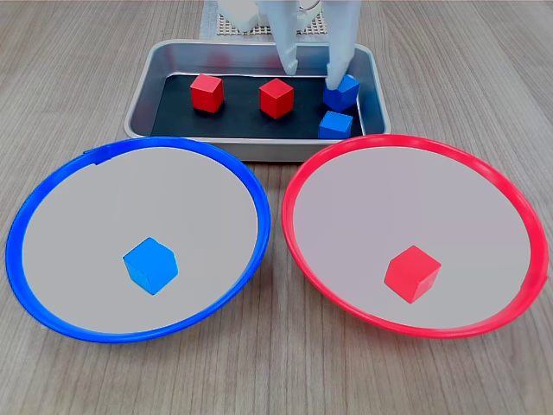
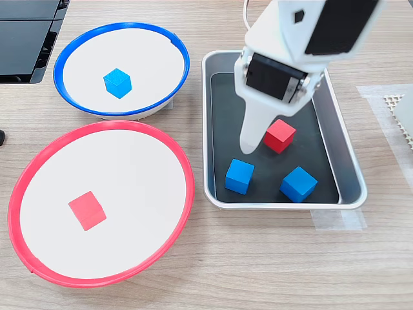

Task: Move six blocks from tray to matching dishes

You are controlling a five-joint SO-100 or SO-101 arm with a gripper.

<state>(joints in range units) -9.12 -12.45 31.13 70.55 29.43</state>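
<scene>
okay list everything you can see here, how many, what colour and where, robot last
red blocks: three; two in the tray, one on the red-rimmed dish.
blue blocks: three; two in the tray, one on the blue-rimmed dish.
tray: one, silver with black bottom, behind the dishes in the first exterior view.
red-rimmed dish: one.
blue-rimmed dish: one.
wooden table: one.
gripper: one, white, open, above the tray.

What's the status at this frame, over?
Hand open, above the tray. Four blocks left in the tray; blue dish and red dish hold one match each. Nothing in the way.
</scene>
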